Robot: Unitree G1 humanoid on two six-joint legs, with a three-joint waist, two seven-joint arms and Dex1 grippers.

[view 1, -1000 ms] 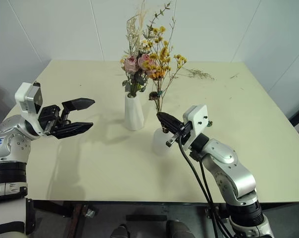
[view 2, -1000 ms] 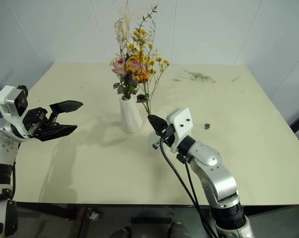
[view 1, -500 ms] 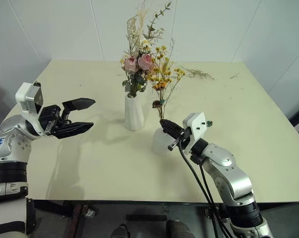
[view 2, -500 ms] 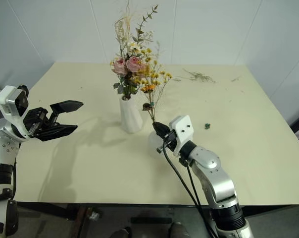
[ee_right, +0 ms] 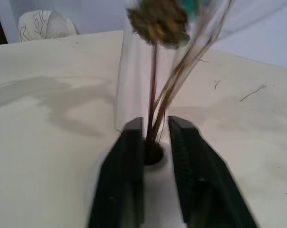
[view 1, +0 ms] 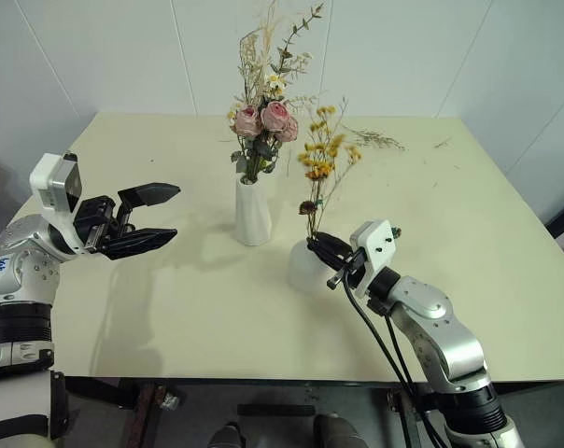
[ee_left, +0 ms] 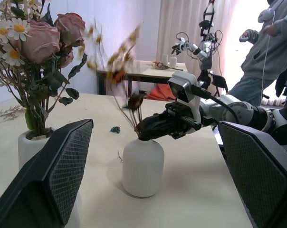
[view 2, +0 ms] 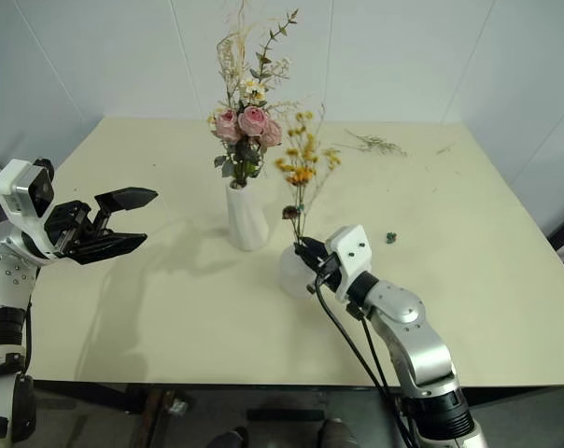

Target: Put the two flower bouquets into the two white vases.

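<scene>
The pink rose bouquet (view 1: 261, 123) stands upright in the tall white vase (view 1: 252, 211) at the table's middle. Just right of it and nearer to me sits the short white vase (view 1: 303, 268), with the stems of the yellow sprig (view 1: 323, 160) down in its mouth. My right gripper (view 1: 323, 249) rests at that mouth. In the right wrist view its fingers (ee_right: 126, 161) stand slightly apart on either side of the stems, open, with a gap showing. My left gripper (view 1: 155, 219) hangs wide open in the air to the left of both vases, holding nothing.
Loose dried twigs (view 1: 376, 139) lie on the far right of the cream table (view 1: 170, 308), and a small green scrap (view 1: 395, 231) lies beside my right wrist. A person (ee_left: 269, 45) stands beyond the table in the left wrist view.
My right gripper came down with the yellow sprig, so its stems now sit in the short vase, and the fingers have parted from them. My left gripper has not moved.
</scene>
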